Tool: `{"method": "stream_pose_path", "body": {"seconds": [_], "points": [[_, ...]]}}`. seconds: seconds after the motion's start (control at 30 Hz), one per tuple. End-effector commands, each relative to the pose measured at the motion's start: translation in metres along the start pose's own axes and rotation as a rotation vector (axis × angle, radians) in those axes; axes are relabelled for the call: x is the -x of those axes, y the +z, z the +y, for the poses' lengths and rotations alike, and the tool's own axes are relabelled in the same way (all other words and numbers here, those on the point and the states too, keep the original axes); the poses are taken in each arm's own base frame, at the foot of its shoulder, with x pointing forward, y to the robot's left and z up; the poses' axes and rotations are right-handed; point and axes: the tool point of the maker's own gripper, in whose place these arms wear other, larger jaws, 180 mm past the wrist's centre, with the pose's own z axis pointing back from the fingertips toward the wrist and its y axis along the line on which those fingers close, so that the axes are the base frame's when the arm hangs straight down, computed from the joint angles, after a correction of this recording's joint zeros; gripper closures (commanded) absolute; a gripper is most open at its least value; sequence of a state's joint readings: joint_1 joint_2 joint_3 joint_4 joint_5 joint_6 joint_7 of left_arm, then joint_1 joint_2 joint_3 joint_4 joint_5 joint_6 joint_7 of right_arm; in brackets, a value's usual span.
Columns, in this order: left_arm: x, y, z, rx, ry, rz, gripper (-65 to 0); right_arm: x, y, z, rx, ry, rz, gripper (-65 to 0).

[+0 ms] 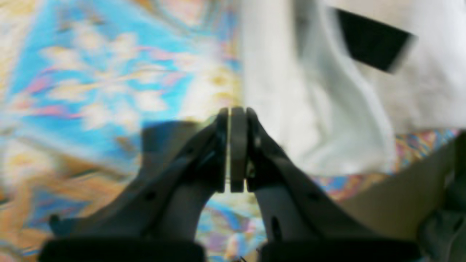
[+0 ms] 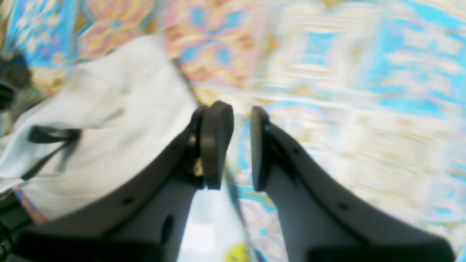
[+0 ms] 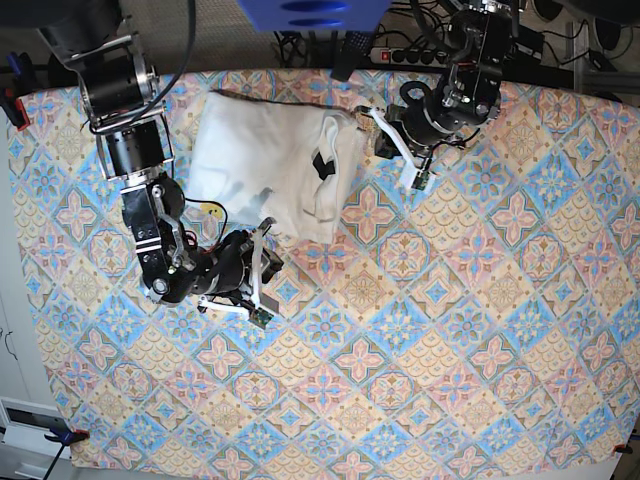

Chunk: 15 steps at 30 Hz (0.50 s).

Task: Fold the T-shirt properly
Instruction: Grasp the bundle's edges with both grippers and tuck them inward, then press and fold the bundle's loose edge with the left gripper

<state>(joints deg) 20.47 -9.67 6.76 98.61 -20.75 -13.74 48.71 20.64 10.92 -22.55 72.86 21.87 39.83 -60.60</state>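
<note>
Folded T-shirt (image 3: pixel 265 160) lies on the patterned counter (image 3: pixel 480 320); left tool (image 1: pixel 233 112) pinched together, empty; right tool (image 2: pixel 236 116) parted, holding nothing.

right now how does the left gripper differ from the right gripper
The left gripper is shut, pads pressed together; the right gripper stands a little open, with tablecloth showing in the gap. In the base view the left one sits at the T-shirt's far right edge, the right one by its near corner. Both are dark, empty and off the cloth.
</note>
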Motion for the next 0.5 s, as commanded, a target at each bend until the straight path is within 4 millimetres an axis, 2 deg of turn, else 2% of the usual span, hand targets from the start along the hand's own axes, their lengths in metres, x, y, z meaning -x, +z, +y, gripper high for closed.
{"method": "stream_pose_path", "body": {"seconds": [0.0, 0.13, 0.2, 0.27, 0.37, 0.47], "points": [[-0.014, 0.006, 0.012, -0.024, 0.014, -0.050, 0.0, -0.021, 0.008, -0.005, 0.009, 0.018, -0.062, -12.2], [-0.023, 0.017, 0.042, -0.096, 0.065, -0.090, 0.0, -0.013, 0.011, -0.011, 0.022, 0.021, -0.042, -12.2], [-0.033, 0.024, 0.036, -0.071, 0.075, -0.126, 0.0, -0.006, 0.009, -0.007, 0.013, 0.010, -0.033, -12.2], [-0.038, 0.037, 0.016, -0.009, 0.091, -0.167, 0.0, 0.005, 0.004, 0.000, -0.003, -0.003, -0.018, -12.2], [-0.054, 0.056, -0.027, 0.116, 0.085, -0.233, 0.0, 0.007, 0.003, 0.002, -0.008, -0.007, -0.016, -12.2], [-0.057, 0.057, -0.070, 0.240, 0.069, -0.234, 0.0, 0.008, 0.002, 0.003, -0.009, -0.011, -0.019, -12.2]]}}
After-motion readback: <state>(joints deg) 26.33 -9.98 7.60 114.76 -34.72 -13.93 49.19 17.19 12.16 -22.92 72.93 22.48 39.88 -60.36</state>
